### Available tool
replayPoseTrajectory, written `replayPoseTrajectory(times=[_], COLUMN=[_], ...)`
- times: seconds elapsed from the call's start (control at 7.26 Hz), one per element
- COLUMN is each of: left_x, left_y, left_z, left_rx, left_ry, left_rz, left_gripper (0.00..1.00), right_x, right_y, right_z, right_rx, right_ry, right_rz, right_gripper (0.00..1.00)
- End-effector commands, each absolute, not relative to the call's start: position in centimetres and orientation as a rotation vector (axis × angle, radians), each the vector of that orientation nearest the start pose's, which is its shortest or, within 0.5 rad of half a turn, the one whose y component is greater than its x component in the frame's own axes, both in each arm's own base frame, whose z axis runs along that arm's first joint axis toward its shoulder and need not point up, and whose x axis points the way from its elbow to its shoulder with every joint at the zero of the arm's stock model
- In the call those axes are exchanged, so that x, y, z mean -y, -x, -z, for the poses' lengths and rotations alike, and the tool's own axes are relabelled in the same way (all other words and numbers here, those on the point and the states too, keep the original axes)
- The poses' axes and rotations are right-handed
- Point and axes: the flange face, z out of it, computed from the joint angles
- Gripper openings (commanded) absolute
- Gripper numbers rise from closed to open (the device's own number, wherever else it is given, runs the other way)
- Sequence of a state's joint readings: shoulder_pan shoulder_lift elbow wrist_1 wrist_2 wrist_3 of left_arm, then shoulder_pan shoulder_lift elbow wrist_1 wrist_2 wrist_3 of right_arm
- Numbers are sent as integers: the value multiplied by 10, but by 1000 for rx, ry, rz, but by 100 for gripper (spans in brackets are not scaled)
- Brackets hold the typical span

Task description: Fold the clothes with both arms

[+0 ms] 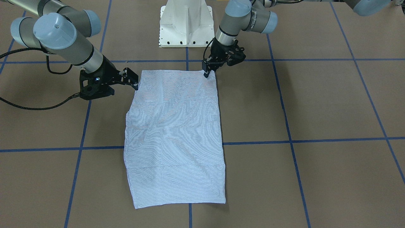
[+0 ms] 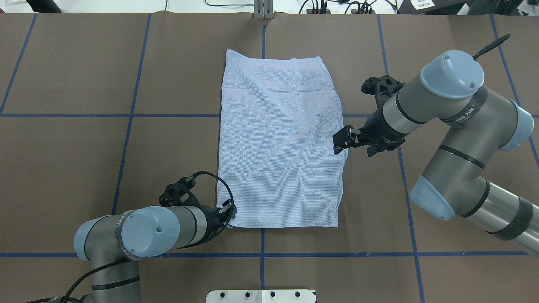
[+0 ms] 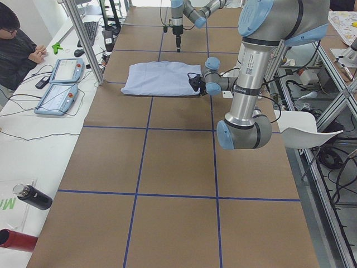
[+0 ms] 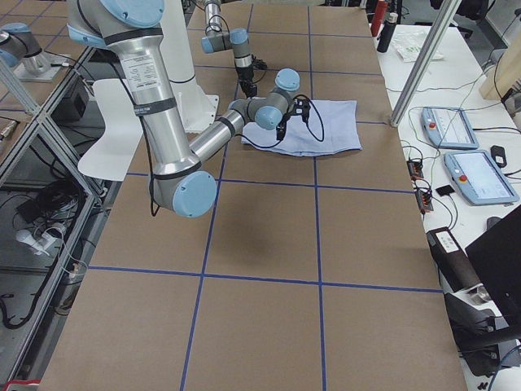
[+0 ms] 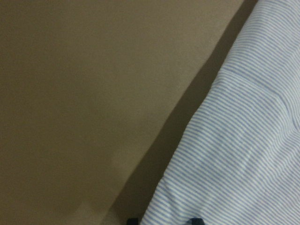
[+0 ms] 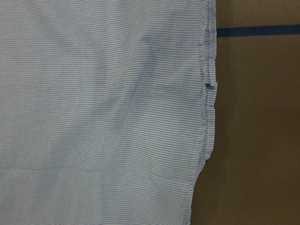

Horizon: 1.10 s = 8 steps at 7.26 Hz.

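Left end effector [image 1: 207,74] closing at shirt [image 1: 175,136] corner; right end effector [image 2: 338,143] apart; hem notch [image 6: 211,84] only in wrist view.

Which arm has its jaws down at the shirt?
The left arm: jaws low at the corner of the shirt nearest the base, cloth close in its wrist view. The right arm holds its jaws off the side edge.

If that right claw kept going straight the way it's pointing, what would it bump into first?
Most likely the shirt: the right gripper points at its side edge, nothing between. Its height over the table is unclear.
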<state>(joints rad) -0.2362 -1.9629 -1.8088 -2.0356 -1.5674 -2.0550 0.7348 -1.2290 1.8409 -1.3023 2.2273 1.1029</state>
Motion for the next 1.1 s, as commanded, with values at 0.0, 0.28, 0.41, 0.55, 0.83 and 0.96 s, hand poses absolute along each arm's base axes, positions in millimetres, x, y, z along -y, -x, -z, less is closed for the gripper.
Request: replayPoseTrajectory(times=[0.0, 0.28, 0.41, 0.55, 0.83, 0.96], left_x=[275, 277, 277, 277, 277, 277], left_y=[-561, -557, -557, -557, -557, -557], left_z=[-276, -272, -270, -268, -267, -267], left_rx=[-1119, -1130, -1133, -1135, -1136, -1136], left_ry=[133, 135, 135, 136, 137, 137], left_rz=[649, 650, 650, 650, 649, 649], left_gripper=[5, 0, 0, 0, 0, 0], right_x=[447, 438, 426, 408, 377, 361], right_y=[387, 397, 413, 434, 450, 468], right_z=[-312, -308, -299, -295, -281, -282], right_rx=[1041, 1045, 1042, 1024, 1034, 1008], right_ry=[27, 66, 101, 103, 174, 191], right_rz=[46, 2, -89, -148, -239, -335], right_gripper=[100, 100, 100, 100, 100, 100])
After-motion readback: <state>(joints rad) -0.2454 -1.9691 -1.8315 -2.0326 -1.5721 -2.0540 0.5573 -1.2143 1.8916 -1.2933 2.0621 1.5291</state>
